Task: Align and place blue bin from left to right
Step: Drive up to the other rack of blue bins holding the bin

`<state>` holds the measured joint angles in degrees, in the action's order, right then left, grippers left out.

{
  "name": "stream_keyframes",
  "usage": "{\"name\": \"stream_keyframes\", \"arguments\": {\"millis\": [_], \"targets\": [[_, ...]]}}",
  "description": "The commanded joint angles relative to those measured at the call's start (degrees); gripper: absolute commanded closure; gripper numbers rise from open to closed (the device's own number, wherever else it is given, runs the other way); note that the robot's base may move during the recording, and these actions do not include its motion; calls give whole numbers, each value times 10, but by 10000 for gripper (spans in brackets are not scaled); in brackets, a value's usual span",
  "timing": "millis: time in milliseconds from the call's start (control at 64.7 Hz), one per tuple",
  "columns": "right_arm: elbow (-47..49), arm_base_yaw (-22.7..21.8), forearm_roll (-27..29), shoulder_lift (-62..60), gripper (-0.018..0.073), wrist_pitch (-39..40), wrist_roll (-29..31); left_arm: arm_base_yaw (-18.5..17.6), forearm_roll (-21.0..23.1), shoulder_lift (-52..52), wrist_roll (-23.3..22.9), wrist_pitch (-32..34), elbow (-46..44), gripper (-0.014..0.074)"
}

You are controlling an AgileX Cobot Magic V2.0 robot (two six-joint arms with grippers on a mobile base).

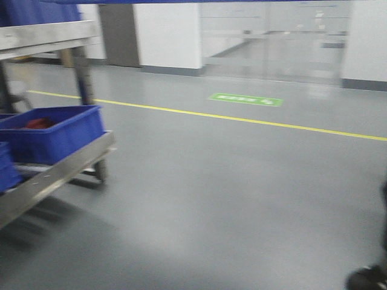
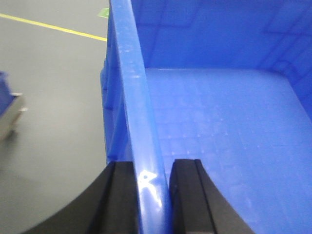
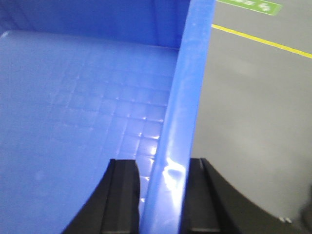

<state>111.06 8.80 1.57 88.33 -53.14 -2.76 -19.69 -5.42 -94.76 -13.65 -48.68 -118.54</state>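
The blue bin, held both sides
Rims clamped in the left gripper and right gripper, running toward 12 o'clock

The blue bin is seen as glossy moulded plastic; its rim is smooth with highlights and its base is embossed in a fine grid. Matt black plastic is seen on left gripper and right gripper. The floor is finished smooth grey with a slight sheen. The trolley shelf is shown as dull metal.
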Motion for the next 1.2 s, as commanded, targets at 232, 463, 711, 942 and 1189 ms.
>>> {"name": "stream_keyframes", "arguments": {"millis": [232, 463, 711, 942, 1189], "targets": [[9, -1, 0, -15, 629, 57, 16, 0, -14, 15, 11, 52, -11, 708], [9, -1, 0, -15, 629, 57, 16, 0, -14, 15, 11, 52, -11, 708], [9, -1, 0, -15, 629, 57, 16, 0, -14, 15, 11, 52, -11, 708], [9, -1, 0, -15, 629, 57, 16, 0, -14, 15, 11, 52, -11, 708], [9, -1, 0, -15, 629, 57, 16, 0, -14, 15, 11, 52, -11, 708]]}}
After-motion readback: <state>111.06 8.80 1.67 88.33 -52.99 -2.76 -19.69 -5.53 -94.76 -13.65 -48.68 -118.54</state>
